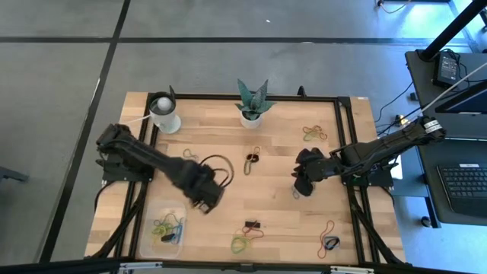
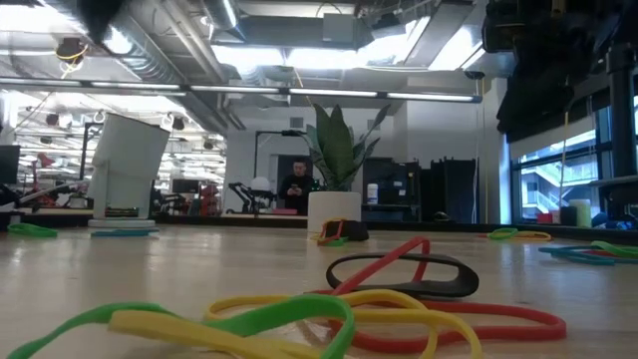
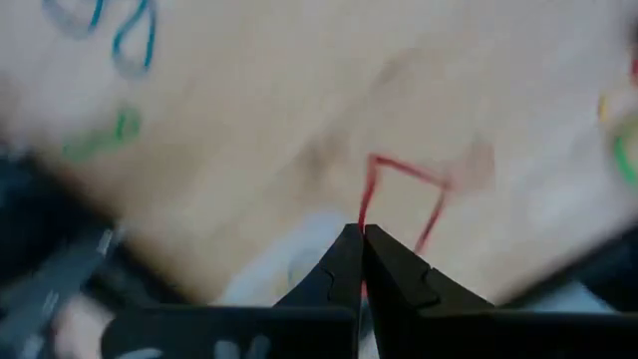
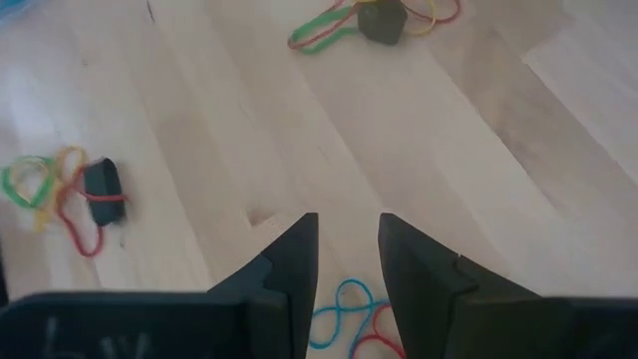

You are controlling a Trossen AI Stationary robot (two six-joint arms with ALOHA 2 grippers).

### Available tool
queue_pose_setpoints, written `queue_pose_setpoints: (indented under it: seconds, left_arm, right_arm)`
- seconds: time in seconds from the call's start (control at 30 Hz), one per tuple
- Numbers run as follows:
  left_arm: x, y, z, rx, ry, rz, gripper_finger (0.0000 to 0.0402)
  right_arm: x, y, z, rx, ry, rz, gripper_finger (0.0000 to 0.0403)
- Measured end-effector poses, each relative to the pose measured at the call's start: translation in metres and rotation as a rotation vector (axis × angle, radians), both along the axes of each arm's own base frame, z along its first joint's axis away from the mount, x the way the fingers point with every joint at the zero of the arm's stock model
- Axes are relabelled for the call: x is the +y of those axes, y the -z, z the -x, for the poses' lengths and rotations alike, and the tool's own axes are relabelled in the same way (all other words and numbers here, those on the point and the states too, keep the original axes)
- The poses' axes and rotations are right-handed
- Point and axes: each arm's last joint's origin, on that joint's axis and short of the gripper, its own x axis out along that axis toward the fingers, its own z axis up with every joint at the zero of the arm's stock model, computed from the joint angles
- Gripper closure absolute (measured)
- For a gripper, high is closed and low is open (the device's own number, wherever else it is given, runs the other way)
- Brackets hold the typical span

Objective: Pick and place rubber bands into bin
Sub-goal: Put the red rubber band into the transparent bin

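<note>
My left gripper hangs over the wood at left of centre, just beyond the clear bin, and is shut on a red rubber band. Several bands lie in the bin. My right gripper stands open above the table's right half, over a blue and red band that lies on the wood. Loose rubber bands lie in small heaps: far right, centre, near edge and near right. My left gripper pinches the red rubber band between its two fingertips, coming from above and pointing down. The rest of the band shows beyond the tips as an open red loop over the wood. The view is blurred, so which strand it has I cannot tell.
A white cup and a potted plant stand at the far edge. Small black clips lie among the bands. A black frame borders the tabletop. Bare wood lies between the two grippers.
</note>
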Motion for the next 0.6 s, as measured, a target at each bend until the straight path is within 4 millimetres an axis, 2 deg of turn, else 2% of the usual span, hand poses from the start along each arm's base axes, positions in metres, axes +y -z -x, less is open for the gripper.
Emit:
queue_pose_setpoints:
  seconds: [0.1, 0.3, 0.43, 0.6]
  left_arm:
    - [-0.019, -0.022, 0.016, 0.025, 0.027, 0.042, 0.0399]
    - [-0.058, -0.032, 0.041, 0.064, 0.061, 0.131, 0.0399]
    - [-0.079, -0.023, 0.056, 0.082, 0.063, 0.103, 0.0399]
    - [-0.091, 0.006, 0.067, 0.112, 0.073, 0.053, 0.0399]
  right_arm:
    - [0.0, 0.0, -0.001, 0.0, -0.021, 0.016, 0.0291]
    - [0.0, 0.001, -0.001, 0.006, -0.032, 0.025, 0.0291]
    - [0.0, 0.001, -0.001, 0.002, -0.006, 0.004, 0.0291]
    - [0.001, -0.001, -0.003, -0.033, 0.036, -0.039, 0.0291]
